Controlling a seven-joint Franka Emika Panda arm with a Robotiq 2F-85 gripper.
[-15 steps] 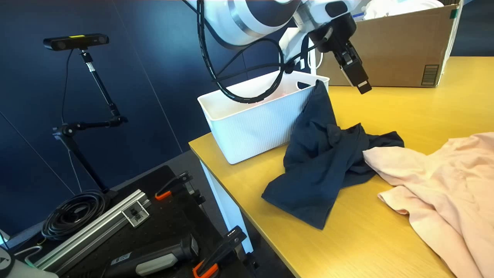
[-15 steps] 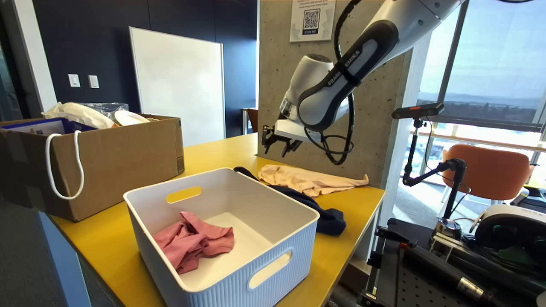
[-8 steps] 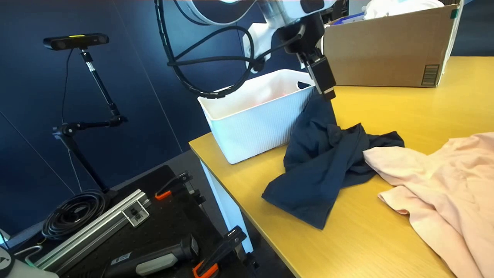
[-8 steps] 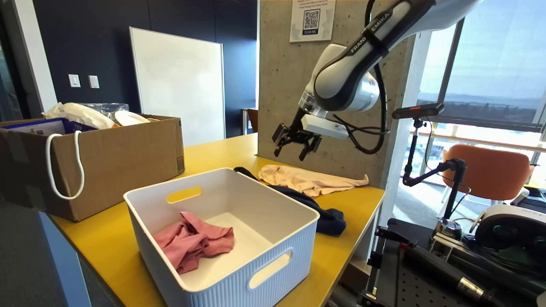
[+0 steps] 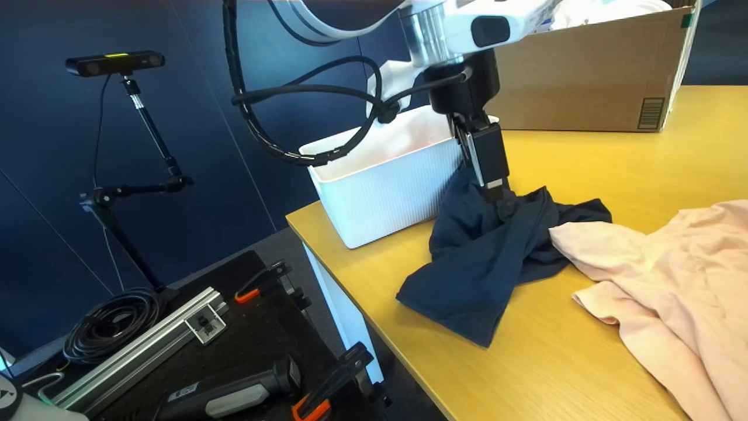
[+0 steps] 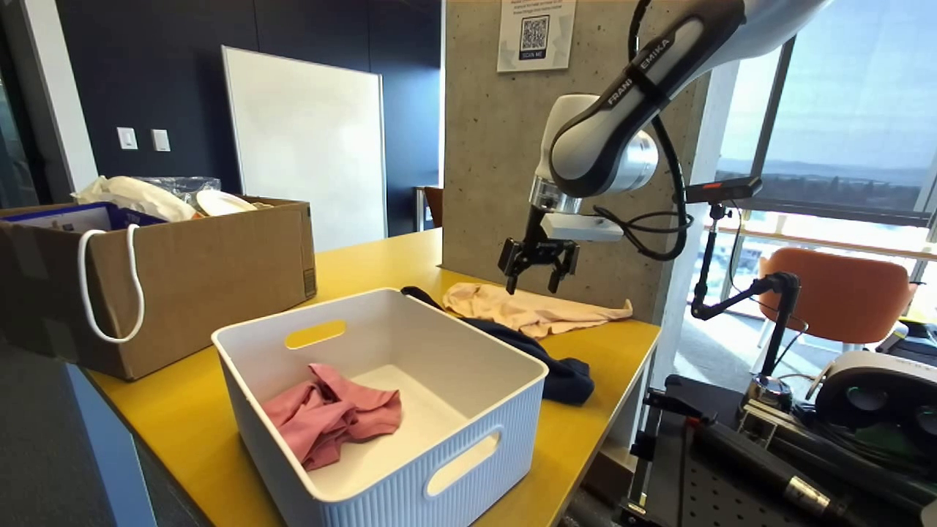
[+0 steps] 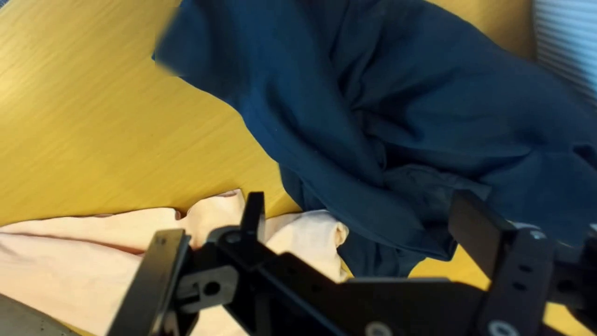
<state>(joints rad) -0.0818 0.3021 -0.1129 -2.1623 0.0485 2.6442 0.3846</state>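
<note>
Navy cloth [image 5: 488,275] lies crumpled on the yellow table [image 5: 555,356], beneath the gripper [image 6: 533,288], its long axis running roughly alongside the white bin [image 5: 385,202]; jaws stand wide apart, with nothing held between them

The navy cloth [image 5: 479,275] lies matt and crumpled on the worktop [image 5: 561,362], just beside the bin [image 5: 380,202] and spread along that bin's ribbed side wall. Its middle is bunched into twisted folds, with a broad, flatter, straight-edged flap at one end and a smaller end jutting away from the bin.
</note>
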